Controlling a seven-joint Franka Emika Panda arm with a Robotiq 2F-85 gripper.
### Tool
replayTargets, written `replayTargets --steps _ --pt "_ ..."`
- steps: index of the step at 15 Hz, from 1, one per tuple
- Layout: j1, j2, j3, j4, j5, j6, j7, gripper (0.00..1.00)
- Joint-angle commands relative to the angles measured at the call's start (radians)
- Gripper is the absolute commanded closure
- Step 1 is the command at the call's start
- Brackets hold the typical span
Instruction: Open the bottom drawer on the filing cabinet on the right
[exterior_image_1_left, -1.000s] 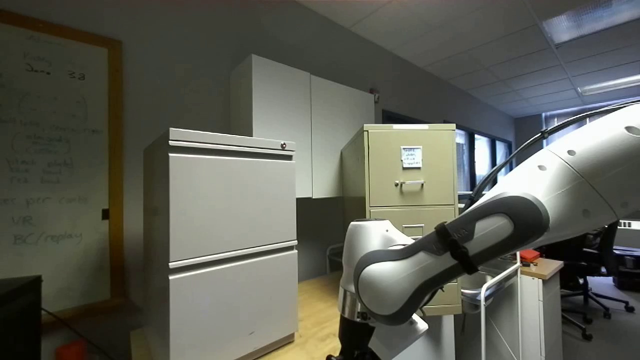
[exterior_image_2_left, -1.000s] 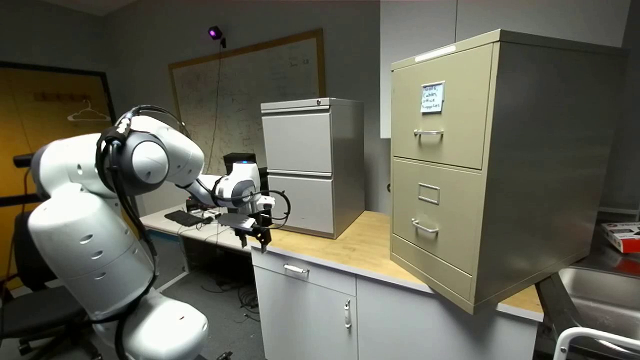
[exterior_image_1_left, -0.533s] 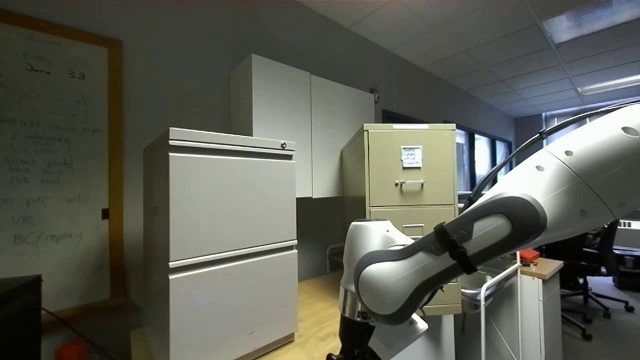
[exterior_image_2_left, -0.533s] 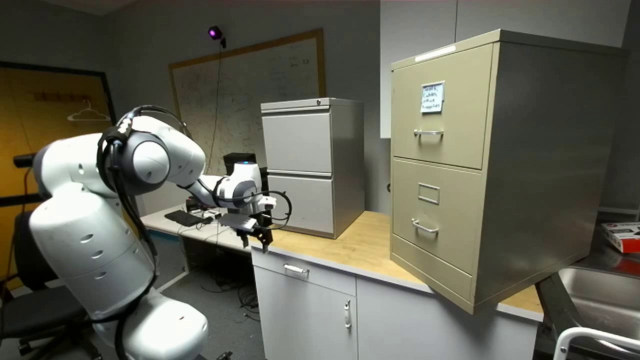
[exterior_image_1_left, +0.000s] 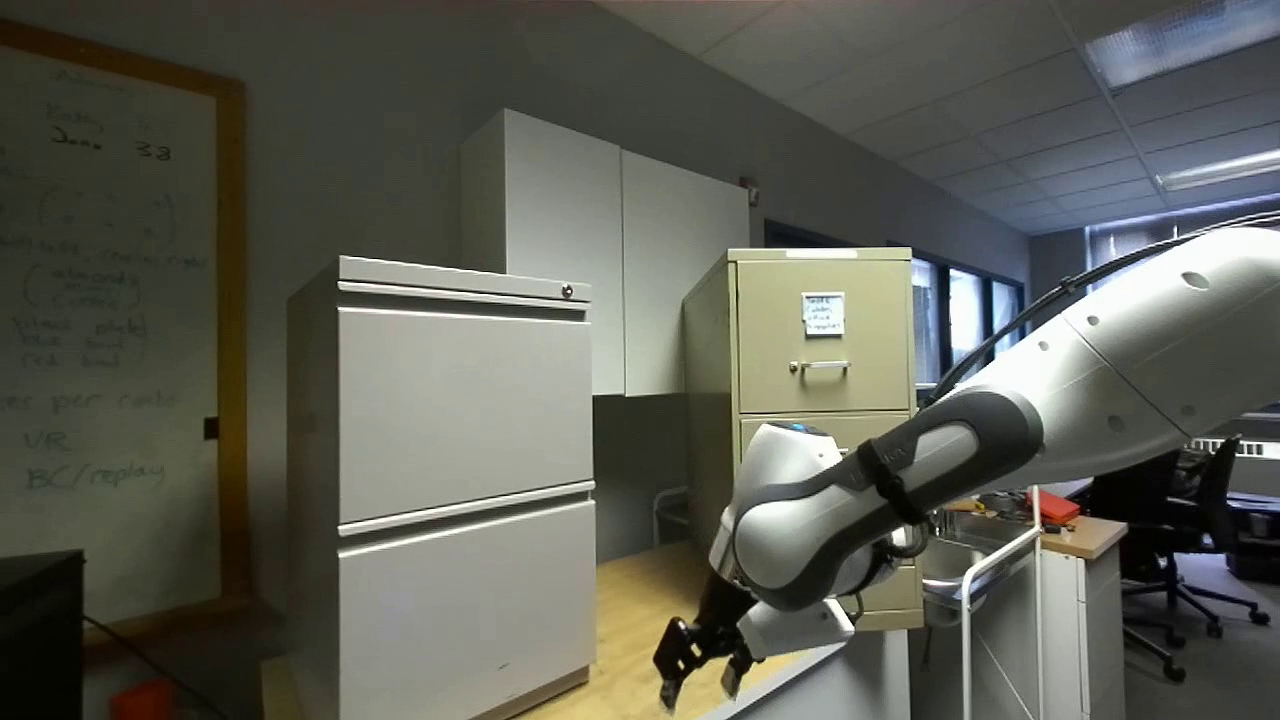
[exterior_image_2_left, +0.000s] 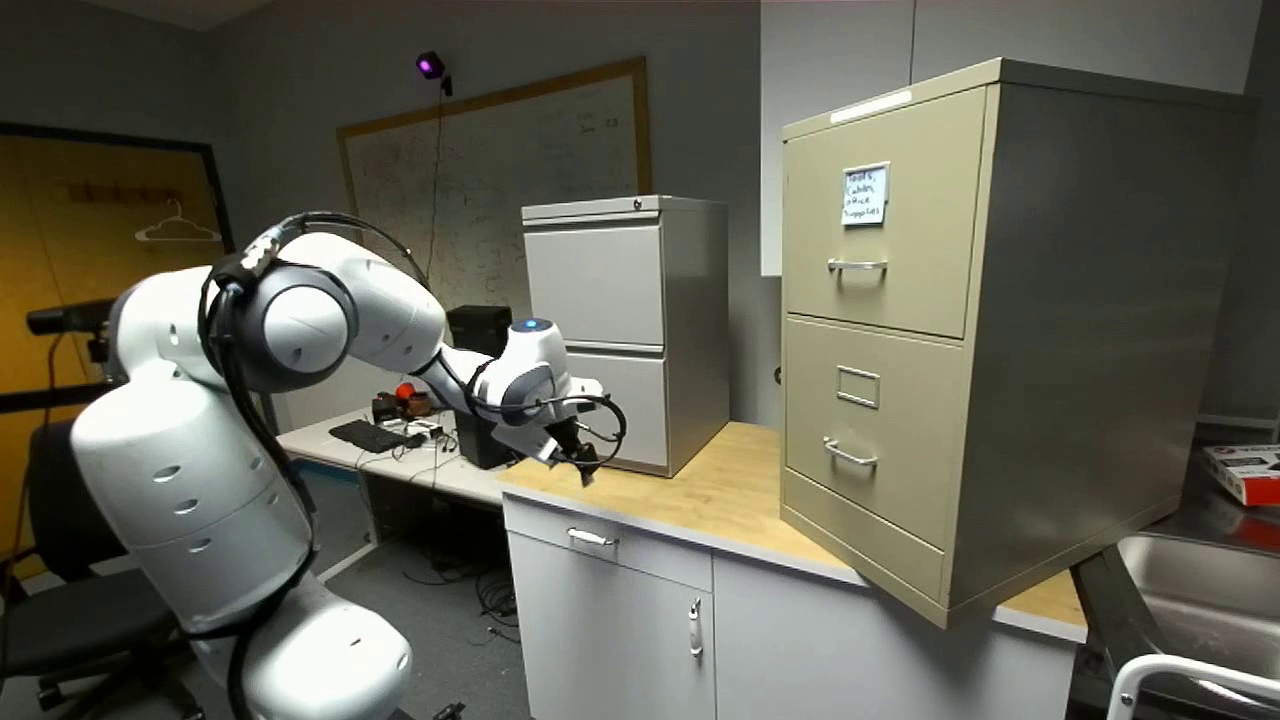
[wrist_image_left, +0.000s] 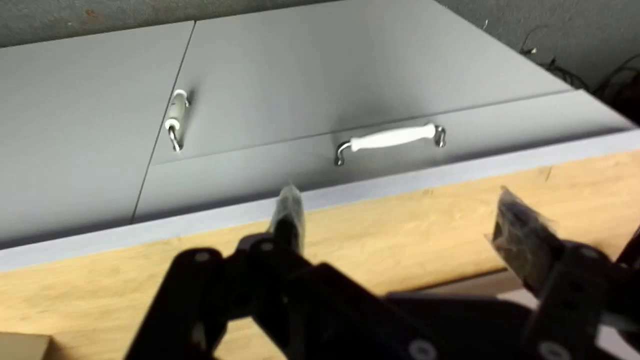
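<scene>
In both exterior views I see the filing cabinet (exterior_image_2_left: 1080, 330) standing on the right of the wood-topped counter (exterior_image_2_left: 720, 490), with the pale grey cabinet (exterior_image_2_left: 620, 285) to its left. The bottom drawer (exterior_image_2_left: 890, 425), its lower front, sits flush and closed: tan metal with a thin label frame (exterior_image_2_left: 858, 388) above a slim, bright handle (exterior_image_2_left: 849, 456), over a plain strip (exterior_image_2_left: 862, 537) at the base. My gripper (wrist_image_left: 398, 202) is well apart from it, to the left near the counter's edge, fingers (wrist_image_left: 520, 240) spread wide, holding nothing.
</scene>
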Motion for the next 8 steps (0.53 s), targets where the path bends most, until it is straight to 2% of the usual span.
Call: replayTargets --steps 1,8 --pt "-0.03 -0.016 -0.073 -0.017 0.09 0.124 -0.017 0.0" --pt "-0.057 -0.063 -0.264 -0.082 0.325 0.333 -0.104 0.0"
